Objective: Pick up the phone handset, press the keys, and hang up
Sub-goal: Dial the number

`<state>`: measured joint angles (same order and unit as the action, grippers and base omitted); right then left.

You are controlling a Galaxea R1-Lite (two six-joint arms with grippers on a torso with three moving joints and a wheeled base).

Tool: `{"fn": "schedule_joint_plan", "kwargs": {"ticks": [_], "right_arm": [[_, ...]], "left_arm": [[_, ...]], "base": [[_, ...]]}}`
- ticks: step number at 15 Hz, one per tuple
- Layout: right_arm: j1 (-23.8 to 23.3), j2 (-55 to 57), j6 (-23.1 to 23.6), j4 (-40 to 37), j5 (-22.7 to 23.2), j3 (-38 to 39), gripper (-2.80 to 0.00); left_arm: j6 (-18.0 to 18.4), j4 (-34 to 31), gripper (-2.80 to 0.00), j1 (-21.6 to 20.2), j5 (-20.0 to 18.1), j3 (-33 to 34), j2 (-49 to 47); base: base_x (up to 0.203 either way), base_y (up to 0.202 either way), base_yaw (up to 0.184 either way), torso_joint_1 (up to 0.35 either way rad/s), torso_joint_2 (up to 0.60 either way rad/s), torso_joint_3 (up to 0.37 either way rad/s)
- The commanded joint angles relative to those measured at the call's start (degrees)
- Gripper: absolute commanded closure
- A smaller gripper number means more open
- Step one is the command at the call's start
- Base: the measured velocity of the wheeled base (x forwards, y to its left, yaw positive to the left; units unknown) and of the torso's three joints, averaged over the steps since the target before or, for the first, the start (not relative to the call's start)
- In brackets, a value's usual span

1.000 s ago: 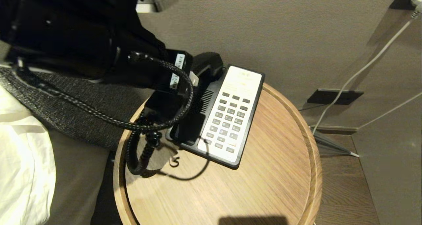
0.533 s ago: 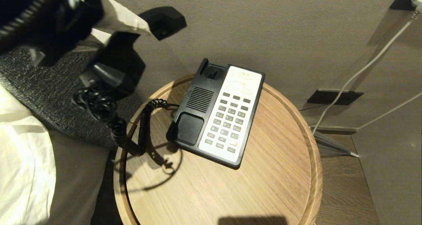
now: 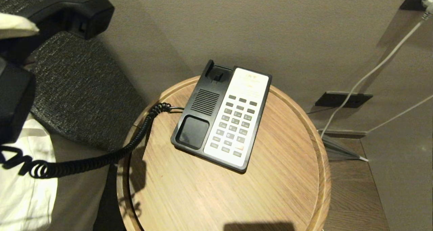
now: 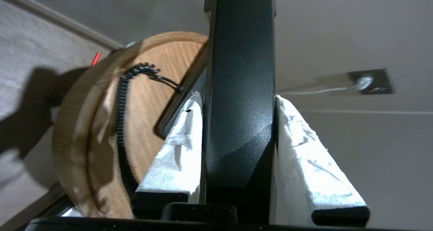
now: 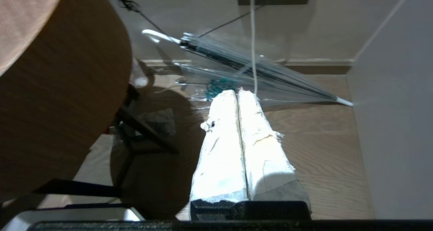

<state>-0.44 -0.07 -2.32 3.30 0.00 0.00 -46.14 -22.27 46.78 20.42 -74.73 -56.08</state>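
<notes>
The black phone handset (image 3: 72, 9) hangs in the air at the far left of the head view, off the phone base (image 3: 198, 131). My left gripper (image 4: 238, 97) is shut on the phone handset (image 4: 240, 106), one white-wrapped finger (image 4: 176, 146) pressing on each side of its middle. The coiled cord (image 3: 101, 158) stretches from the base over the table edge to the left. The grey keys (image 3: 235, 122) lie uncovered in the white faceplate. My right gripper (image 5: 237, 92) is shut on nothing, low beside the table, out of the head view.
The phone base sits on a round wooden table (image 3: 270, 190) against a beige wall. A grey woven cushion (image 3: 77, 92) and white bedding (image 3: 23, 190) lie to the left. A clear folded umbrella (image 5: 253, 65) lies on the wooden floor near the right gripper, under a hanging white cable (image 3: 372, 72).
My left gripper has lifted the handset off the base and carried it up and to the left. The cradle now shows bare and the coiled cord is pulled out long.
</notes>
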Motion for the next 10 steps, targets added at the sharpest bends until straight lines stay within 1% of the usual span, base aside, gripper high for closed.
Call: {"fn": "schedule_joint_plan", "kwargs": {"ticks": [1, 2, 3, 5, 6, 7, 8, 9, 10], "right_arm": [[0.0, 0.1, 0.0, 0.0, 0.0, 1.1, 0.0], [0.0, 0.1, 0.7, 0.0, 0.3, 1.1, 0.0], [0.0, 0.1, 1.9, -0.1, 0.4, 1.1, 0.0], [0.0, 0.1, 3.9, -0.1, 0.6, 1.1, 0.0], [0.0, 0.1, 3.9, 0.4, 0.5, 1.1, 0.0], [0.0, 0.1, 3.8, -0.5, 0.6, -0.8, 0.0], [0.0, 0.1, 3.2, -3.2, 0.8, -4.7, 0.0], [0.0, 0.1, 2.2, -8.1, 1.6, -10.6, 0.0], [0.0, 0.1, 0.9, -15.0, 3.2, -18.9, 0.0]], "left_arm": [[0.3, 4.5, 0.0, -0.8, 0.3, 7.5, 9.4], [0.7, 5.1, 0.0, -1.0, 0.3, 8.3, 10.7], [1.1, 5.3, 0.0, -1.0, 0.3, 7.6, 10.8], [3.7, 5.5, 0.0, -1.0, 0.4, 7.3, 10.5], [5.2, 6.0, 0.0, -1.0, 0.4, 7.0, 10.2], [5.7, 7.1, 0.0, -1.1, 0.3, 6.5, 10.0], [5.8, 7.7, 0.0, -1.1, 0.3, 6.4, 10.0], [5.8, 7.8, 0.0, -1.1, 0.3, 6.0, 10.1], [5.8, 7.6, 0.0, -1.1, 0.3, 5.9, 10.5]], "base": [[0.0, 0.0, 0.0, 0.0, 0.0, 0.0], [0.0, 0.0, 0.0, 0.0, 0.0, 0.0], [0.0, 0.0, 0.0, 0.0, 0.0, 0.0], [0.0, 0.0, 0.0, 0.0, 0.0, 0.0], [0.0, 0.0, 0.0, 0.0, 0.0, 0.0], [0.0, 0.0, 0.0, 0.0, 0.0, 0.0], [0.0, 0.0, 0.0, 0.0, 0.0, 0.0], [0.0, 0.0, 0.0, 0.0, 0.0, 0.0], [0.0, 0.0, 0.0, 0.0, 0.0, 0.0]]}}
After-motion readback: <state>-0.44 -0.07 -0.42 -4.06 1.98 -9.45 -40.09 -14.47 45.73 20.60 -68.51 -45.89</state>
